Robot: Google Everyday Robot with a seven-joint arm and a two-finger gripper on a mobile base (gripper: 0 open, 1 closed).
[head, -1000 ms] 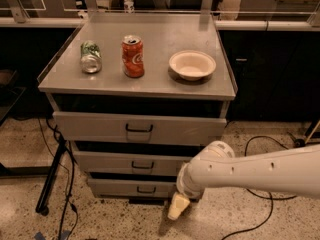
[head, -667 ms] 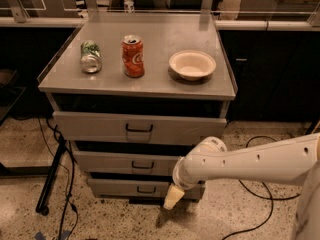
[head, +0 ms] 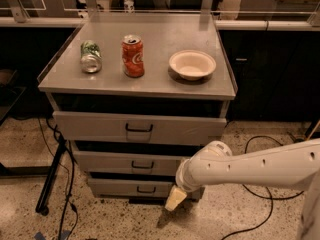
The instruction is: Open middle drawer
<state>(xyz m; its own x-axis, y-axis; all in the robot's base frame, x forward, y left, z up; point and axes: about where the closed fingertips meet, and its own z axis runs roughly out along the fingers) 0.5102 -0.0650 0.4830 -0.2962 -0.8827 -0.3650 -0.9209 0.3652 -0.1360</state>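
Three grey drawers in one cabinet (head: 150, 84), stacked; entries placed by the middle drawer (head: 115, 162)

1. Middle drawer: second front down, medium height, small black loop handle (head: 142, 165) at centre. Front sits in step with the fronts above and below, with only a dark gap over it; judged shut, or near enough.
2. Gripper (head: 172, 199): cream tip pointing down and to the left, below and to the right of the middle drawer's handle, in front of the bottom drawer (head: 125, 188). Away from the handle, holding nothing. Whether it is spread or closed cannot be told.
3. Arm (head: 250, 166): white, reaching in from the right, level with the middle drawer.
4. Top drawer (head: 100, 126): directly above, taller and wider.
5. Cabinet top, well above: green can (head: 90, 56) on its side, red can (head: 133, 55) upright, white bowl (head: 192, 64).

Progress, as a judgement: nothing of the opening is done. Left to do: bring the gripper up and left to the handle, take hold, pull outward.

Hidden or unclear: the arm's elbow covers the right end of the middle drawer's front and part of the bottom one; no drawer's inside shows; how far the middle drawer is seated cannot be judged exactly
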